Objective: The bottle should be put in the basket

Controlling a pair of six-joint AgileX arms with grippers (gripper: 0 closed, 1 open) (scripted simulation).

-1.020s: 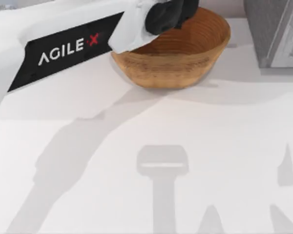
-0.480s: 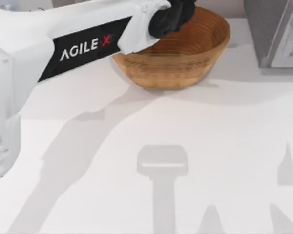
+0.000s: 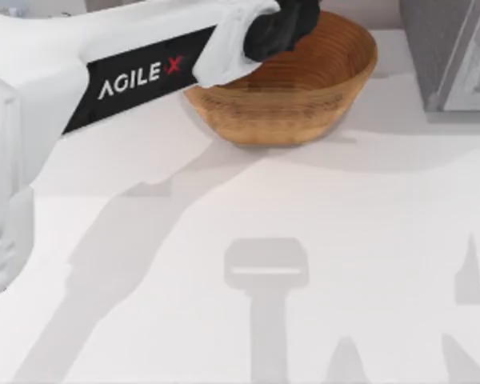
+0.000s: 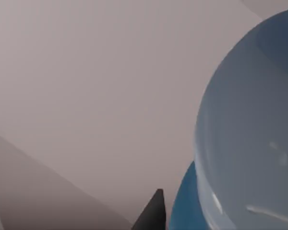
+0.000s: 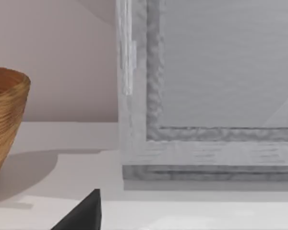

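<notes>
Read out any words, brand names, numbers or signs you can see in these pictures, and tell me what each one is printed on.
"AGILE X": white letters with a red X, on the black panel of the left arm, which reaches over the basket in the top view.
The bottle, close up in the left wrist view, shows blue at its base but no lettering that can be read.
Nothing else bears writing.
</notes>
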